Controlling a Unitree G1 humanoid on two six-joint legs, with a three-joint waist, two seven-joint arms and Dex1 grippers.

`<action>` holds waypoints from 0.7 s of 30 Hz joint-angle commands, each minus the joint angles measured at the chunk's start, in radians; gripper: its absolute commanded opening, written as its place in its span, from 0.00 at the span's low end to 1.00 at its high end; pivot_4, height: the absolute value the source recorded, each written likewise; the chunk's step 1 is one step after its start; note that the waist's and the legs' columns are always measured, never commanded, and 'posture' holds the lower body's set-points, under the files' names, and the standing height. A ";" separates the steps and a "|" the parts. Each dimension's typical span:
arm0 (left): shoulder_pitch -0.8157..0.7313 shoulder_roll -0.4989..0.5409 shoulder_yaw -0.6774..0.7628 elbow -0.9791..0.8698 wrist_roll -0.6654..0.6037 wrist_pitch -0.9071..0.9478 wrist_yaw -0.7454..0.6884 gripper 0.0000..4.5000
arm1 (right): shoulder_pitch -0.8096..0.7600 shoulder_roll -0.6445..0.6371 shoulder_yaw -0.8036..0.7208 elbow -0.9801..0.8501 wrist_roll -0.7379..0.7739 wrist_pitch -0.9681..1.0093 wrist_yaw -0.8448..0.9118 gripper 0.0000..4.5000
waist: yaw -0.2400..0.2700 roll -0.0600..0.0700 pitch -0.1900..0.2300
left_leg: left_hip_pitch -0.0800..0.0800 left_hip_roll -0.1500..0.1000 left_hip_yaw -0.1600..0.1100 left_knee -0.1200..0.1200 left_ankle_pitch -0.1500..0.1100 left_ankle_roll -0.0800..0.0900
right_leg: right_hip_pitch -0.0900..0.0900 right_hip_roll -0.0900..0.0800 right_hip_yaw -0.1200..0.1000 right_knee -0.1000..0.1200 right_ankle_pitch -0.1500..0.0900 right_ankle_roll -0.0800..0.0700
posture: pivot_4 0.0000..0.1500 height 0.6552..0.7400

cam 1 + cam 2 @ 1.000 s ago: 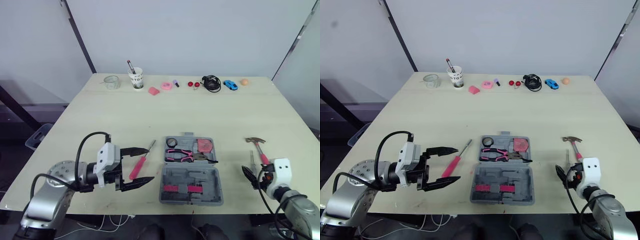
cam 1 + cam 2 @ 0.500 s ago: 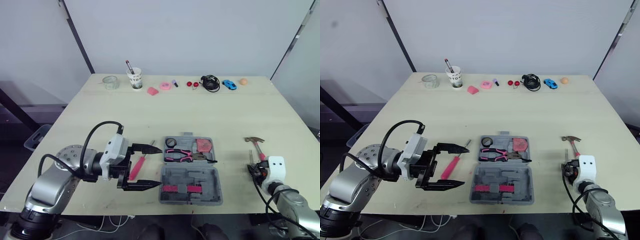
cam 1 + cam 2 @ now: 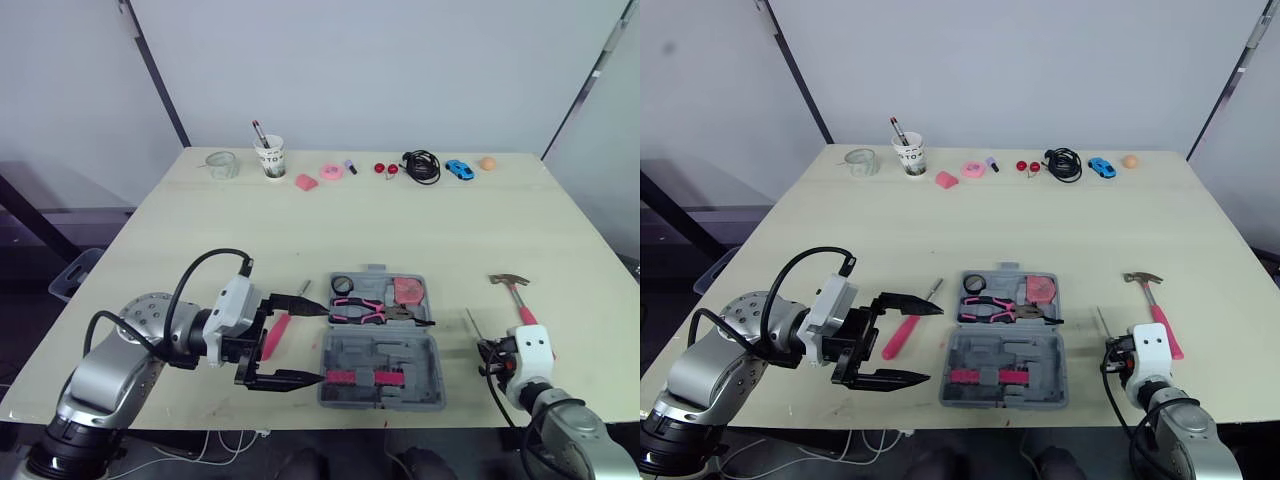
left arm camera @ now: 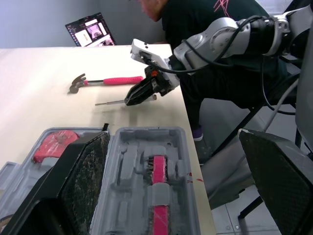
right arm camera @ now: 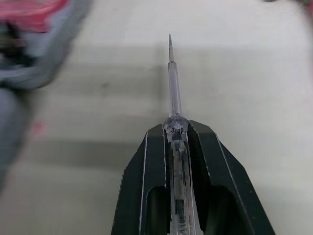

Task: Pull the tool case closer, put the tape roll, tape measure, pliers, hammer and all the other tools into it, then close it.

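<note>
Pale wood forms the worktop (image 3: 300, 230), set against white walls with dark poles slanting at either side; the left wrist view shows a person in dark clothes and a lit laptop (image 4: 92, 30) beyond it. Near the front edge, at the centre, lies the grey tool case (image 3: 382, 370), open flat, its long axis running front to back. Pink-handled pliers (image 3: 362, 313) lie across its far half. The left pincer (image 3: 322, 344) is spread wide and holds nothing, its fingertips at the case's left side. The hammer (image 3: 517, 297) lies right of the case, head at the far end, its pink handle coming nearward and rightward. A pink screwdriver (image 3: 275, 335) lies just left of the case, tip away from the robot. The right pincer (image 5: 177, 127) is clamped on a slim clear screwdriver (image 5: 174, 93), in line with the fingers, tip pointing away and slightly left.
</note>
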 commanded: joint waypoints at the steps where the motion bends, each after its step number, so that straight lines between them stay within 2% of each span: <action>1: -0.005 0.012 0.018 -0.009 -0.007 -0.017 -0.021 1.00 | 0.039 0.092 0.009 -0.127 0.018 0.090 -0.107 0.01 | 0.000 0.000 0.000 | 0.000 0.000 0.000 0.000 0.000 0.000 | 0.000 0.000 0.000 0.000 0.000 0.000 | 1.00 1.00; 7: -0.005 0.021 0.026 0.005 -0.004 -0.027 -0.042 1.00 | 0.050 0.181 0.036 -0.173 0.033 0.170 -0.173 0.01 | -0.001 0.000 0.000 | 0.000 0.000 0.000 0.000 0.000 0.000 | 0.000 0.000 0.000 0.000 0.000 0.000 | 1.00 1.00; 13: -0.009 0.023 0.024 0.018 0.003 -0.035 -0.054 1.00 | 0.063 0.199 0.039 -0.175 0.043 0.165 -0.171 0.01 | 0.000 0.000 0.000 | 0.000 0.001 0.000 0.000 0.000 0.000 | 0.000 0.000 0.000 0.000 0.000 0.000 | 1.00 1.00; 15: -0.010 0.024 0.024 0.023 0.006 -0.037 -0.058 1.00 | 0.064 0.191 0.036 -0.176 0.039 0.149 -0.164 0.23 | 0.000 0.000 0.000 | 0.000 0.001 0.000 0.000 0.000 0.000 | 0.000 0.000 0.000 0.000 0.000 0.000 | 1.00 1.00; 16: -0.012 0.023 0.023 0.027 0.009 -0.040 -0.060 1.00 | 0.064 0.183 0.033 -0.179 0.038 0.143 -0.158 0.29 | 0.000 0.000 0.000 | 0.000 0.000 0.000 0.000 0.000 0.000 | 0.000 0.000 0.000 0.000 0.000 0.000 | 1.00 1.00; 18: -0.014 0.022 0.020 0.034 0.013 -0.045 -0.063 1.00 | 0.067 0.163 0.025 -0.189 0.033 0.129 -0.146 0.50 | 0.000 0.000 0.000 | 0.000 0.001 0.000 0.000 0.000 0.000 | 0.000 0.000 0.000 0.000 0.000 0.000 | 1.00 1.00; 19: -0.015 0.021 0.020 0.037 0.014 -0.047 -0.064 1.00 | 0.069 0.149 0.021 -0.195 0.031 0.117 -0.135 0.65 | 0.000 0.000 0.000 | 0.000 0.000 0.000 0.000 0.000 0.000 | 0.000 0.000 0.000 0.000 0.000 0.000 | 1.00 1.00; 21: -0.015 0.019 0.019 0.042 0.017 -0.052 -0.067 1.00 | 0.075 0.123 0.001 -0.208 0.033 0.102 -0.120 0.88 | 0.000 0.000 0.000 | 0.000 0.000 0.000 0.000 0.000 0.000 | 0.000 0.000 0.000 0.000 0.000 0.000 | 1.00 1.00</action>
